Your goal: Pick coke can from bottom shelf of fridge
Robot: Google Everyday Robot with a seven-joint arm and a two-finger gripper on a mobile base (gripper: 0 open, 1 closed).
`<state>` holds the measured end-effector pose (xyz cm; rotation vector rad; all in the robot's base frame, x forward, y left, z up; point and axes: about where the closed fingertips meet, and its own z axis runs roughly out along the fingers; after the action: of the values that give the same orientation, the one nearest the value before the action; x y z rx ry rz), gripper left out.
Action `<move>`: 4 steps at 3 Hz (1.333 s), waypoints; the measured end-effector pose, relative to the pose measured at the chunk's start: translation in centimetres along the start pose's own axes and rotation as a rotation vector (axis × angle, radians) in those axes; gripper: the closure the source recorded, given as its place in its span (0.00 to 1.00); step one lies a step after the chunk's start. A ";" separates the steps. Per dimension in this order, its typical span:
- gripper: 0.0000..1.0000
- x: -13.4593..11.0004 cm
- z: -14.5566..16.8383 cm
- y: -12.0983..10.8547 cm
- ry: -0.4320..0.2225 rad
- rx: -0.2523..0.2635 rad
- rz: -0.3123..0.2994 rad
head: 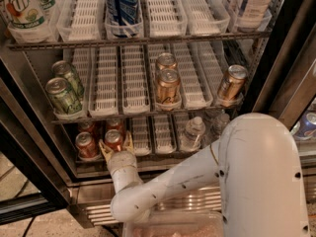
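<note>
Several red coke cans stand at the left of the bottom shelf (163, 158) of the fridge (42, 147). One front coke can (114, 138) sits between the two yellowish fingertips of my gripper (116, 146), which is open around it at shelf height. A second front coke can (86, 144) stands just left of it, and two more red cans stand behind them. My white arm (207, 177) reaches in from the lower right.
Clear water bottles (191, 132) stand on the bottom shelf to the right. Green cans (63, 97) and bronze cans (168, 85) stand in the rack above. The black door frame (281, 68) is at the right and the ribbed steel base (202, 201) below.
</note>
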<state>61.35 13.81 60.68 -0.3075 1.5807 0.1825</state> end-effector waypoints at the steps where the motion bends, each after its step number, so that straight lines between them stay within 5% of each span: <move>1: 0.59 0.0 0.0 0.0 0.000 0.000 0.000; 3: 1.00 0.0 0.0 0.0 0.000 0.000 0.000; 4: 1.00 -0.4 0.0 0.1 0.001 -0.019 0.009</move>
<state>61.31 13.95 61.05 -0.3155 1.5828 0.2050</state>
